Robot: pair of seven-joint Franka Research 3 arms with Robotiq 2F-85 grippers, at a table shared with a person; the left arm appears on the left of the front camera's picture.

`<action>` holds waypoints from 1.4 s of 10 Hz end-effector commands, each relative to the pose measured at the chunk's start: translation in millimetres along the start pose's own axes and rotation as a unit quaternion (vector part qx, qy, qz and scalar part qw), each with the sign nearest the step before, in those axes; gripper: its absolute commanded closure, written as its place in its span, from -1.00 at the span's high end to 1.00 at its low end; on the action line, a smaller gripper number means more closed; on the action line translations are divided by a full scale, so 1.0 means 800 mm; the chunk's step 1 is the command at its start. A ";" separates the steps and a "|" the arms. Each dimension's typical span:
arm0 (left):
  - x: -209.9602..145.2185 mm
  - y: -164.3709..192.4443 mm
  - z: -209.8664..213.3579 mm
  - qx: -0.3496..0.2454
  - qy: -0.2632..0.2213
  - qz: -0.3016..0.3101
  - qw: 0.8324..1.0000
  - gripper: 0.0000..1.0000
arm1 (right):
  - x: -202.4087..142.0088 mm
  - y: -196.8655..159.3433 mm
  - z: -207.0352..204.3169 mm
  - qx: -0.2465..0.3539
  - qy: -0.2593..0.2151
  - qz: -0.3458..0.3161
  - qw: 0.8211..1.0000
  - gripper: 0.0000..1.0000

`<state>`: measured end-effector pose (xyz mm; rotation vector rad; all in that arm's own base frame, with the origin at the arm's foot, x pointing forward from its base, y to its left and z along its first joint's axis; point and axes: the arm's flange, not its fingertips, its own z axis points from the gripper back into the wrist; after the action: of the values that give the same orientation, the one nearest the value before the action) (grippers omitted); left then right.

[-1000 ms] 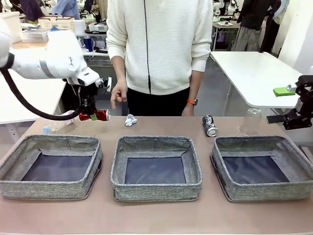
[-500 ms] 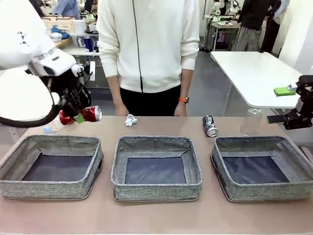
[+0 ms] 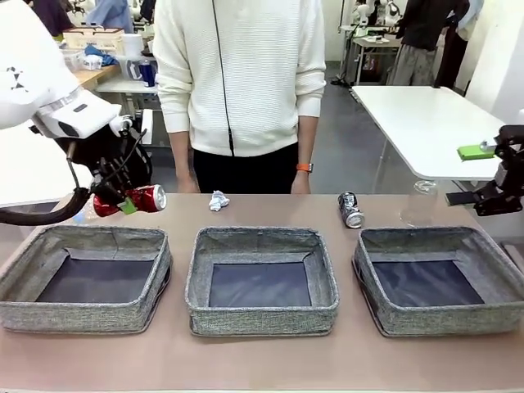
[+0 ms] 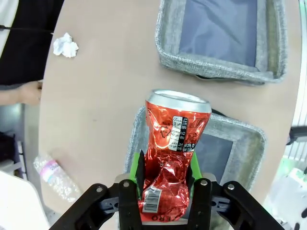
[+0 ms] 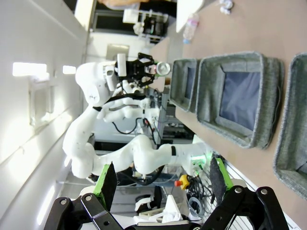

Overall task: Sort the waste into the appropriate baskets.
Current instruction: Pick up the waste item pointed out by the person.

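Red can (image 4: 170, 153) is clamped in my half-closed left tool (image 4: 167, 167), in the air above the left basket's (image 3: 82, 315) far edge. Right tool (image 3: 471, 174) gapes empty. Nothing sorted yet: dark can (image 3: 350, 210), paper ball (image 3: 218, 201) and two bottles (image 3: 419, 201) lie along the surface's (image 3: 262, 360) far edge.

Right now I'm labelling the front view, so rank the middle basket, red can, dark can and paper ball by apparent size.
1. middle basket, by far.
2. crushed red can, though it is held up off the table, so its lead over the next is unsure.
3. dark can.
4. paper ball.
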<state>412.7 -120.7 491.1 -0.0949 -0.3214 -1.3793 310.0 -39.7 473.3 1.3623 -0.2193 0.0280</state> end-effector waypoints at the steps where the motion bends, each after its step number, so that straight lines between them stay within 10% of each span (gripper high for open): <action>1: -0.003 -0.003 0.002 0.002 0.001 0.000 1.000 -0.14 | 0.003 0.002 -0.002 0.009 -0.003 0.010 1.000 1.00; 6: 0.174 -0.061 0.078 -0.010 0.039 0.275 0.961 -0.14 | 0.003 0.002 -0.002 0.009 -0.003 0.010 1.000 1.00; 9: 0.264 -0.110 0.114 0.003 0.081 0.454 0.887 -0.14 | 0.003 0.002 -0.002 0.009 -0.003 0.010 1.000 1.00; 14: 0.379 -0.124 0.217 0.045 0.116 0.507 0.853 -0.14 | 0.003 0.002 -0.002 0.009 -0.003 0.010 1.000 1.00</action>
<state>326.1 -362.0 708.0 -0.0588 -0.0917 -0.2966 310.0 -39.8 473.7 1.3613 -0.2196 0.0284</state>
